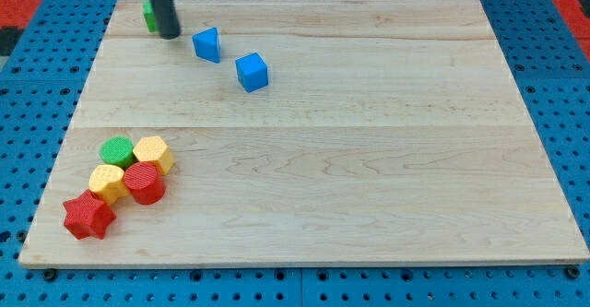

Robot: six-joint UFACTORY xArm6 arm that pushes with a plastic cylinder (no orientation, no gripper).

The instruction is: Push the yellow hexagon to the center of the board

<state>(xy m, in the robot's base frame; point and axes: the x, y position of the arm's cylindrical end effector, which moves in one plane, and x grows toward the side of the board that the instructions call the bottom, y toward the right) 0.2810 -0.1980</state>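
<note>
Nearest block: red star-shaped block, at the near-left corner of the light wooden board.
Task block: yellow hexagonal block, at the far right of the near-left cluster, well left of the board's centre and nearer than it.
Its neighbours: green round block touching it on the left; red round ribbed block just near of it; a second yellow block (heart-shaped) left of the red round one and just far-right of the star.
Blue pair: blue wedge-like block and blue cube, apart from each other, toward the far left.
Far-left corner: small green block, partly hidden, shape unclear.
My tip: end of a plain dark rod (no jaws to open or close), holding nothing, just right of the green block, left of the blue wedge, well apart from the yellow hexagon.
</note>
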